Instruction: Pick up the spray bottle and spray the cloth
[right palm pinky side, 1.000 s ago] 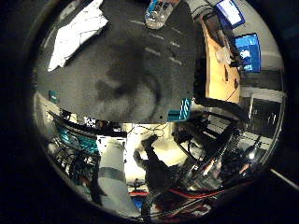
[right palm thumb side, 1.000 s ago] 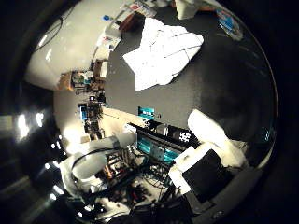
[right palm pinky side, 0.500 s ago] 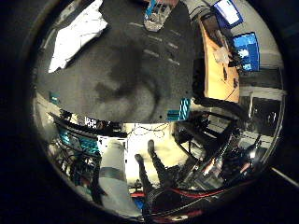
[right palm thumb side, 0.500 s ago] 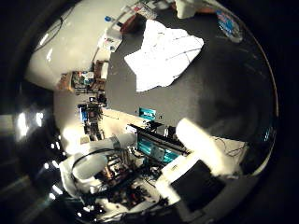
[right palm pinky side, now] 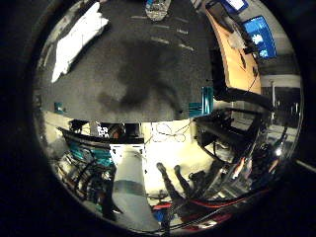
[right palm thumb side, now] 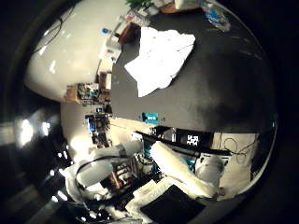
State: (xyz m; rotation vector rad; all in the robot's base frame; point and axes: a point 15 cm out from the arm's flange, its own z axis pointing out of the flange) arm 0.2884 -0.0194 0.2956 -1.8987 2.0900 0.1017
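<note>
Two things matter on the dark bench (right palm pinky side: pixel 98 84) beneath my palm cameras: a white cloth (right palm thumb side: pixel 161 58) lying flat and crumpled, and a spray bottle (right palm pinky side: pixel 158 7) with a blue and clear body, far off at the bench's back edge.

Both views look down from well above the bench, so I judge the robot hand (right palm thumb side: pixel 180 170) is high and nowhere near contact. A blurred shadow of the hand and arm (right palm pinky side: pixel 143 74) falls on the bare bench surface nearer to me than both cloth and bottle.

The relation I care about: the bottle sits beyond that shadow, toward the far edge, well apart from the cloth, which lies off to the side nearer a corner. I cannot tell whether the bottle stands upright or lies down; only a small part of it shows at the edge of each view.

Only a white finger and a dark part of the robot hand show in the thumb-side view, reaching out fairly straight and holding nothing. So I read the fingers as relaxed and empty.

My next move, as I judge it, is to carry the palm toward the far edge and descend on the bottle.
</note>
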